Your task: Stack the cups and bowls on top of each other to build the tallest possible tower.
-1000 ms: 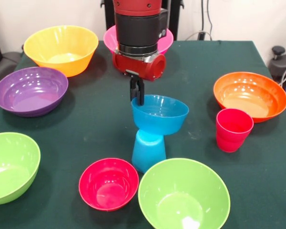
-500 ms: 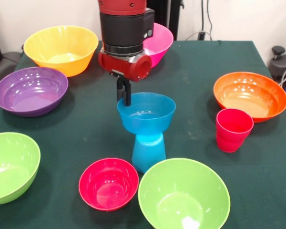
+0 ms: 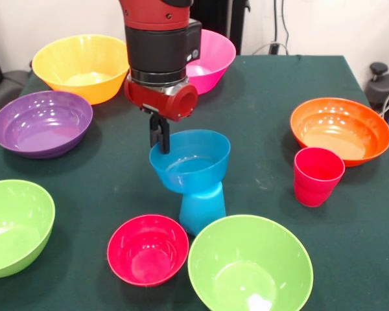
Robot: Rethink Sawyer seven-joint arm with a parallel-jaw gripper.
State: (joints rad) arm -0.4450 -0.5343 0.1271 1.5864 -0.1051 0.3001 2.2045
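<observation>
Gripper (image 3: 159, 139) clenching the rim of the small blue bowl (image 3: 190, 160), at the rim's left side as seen from the front. Blue bowl held tilted over the upturned light blue cup (image 3: 201, 206), overhanging it toward the left. Light blue cup standing mouth down near the middle of the green table (image 3: 259, 116).

Relative to that light blue cup: small red bowl (image 3: 148, 249) lying just beside it at lower left; lime green bowl (image 3: 249, 265) touching or nearly touching it at lower right; red-pink cup (image 3: 318, 175) standing upright, well apart to the right; orange bowl (image 3: 340, 130) lying beyond the red-pink cup, farther right and up; purple bowl (image 3: 42, 123) sitting well apart at upper left; yellow-orange bowl (image 3: 83, 67) and pink bowl (image 3: 211, 60) resting farther up; second lime green bowl (image 3: 16, 227) lying far left.
</observation>
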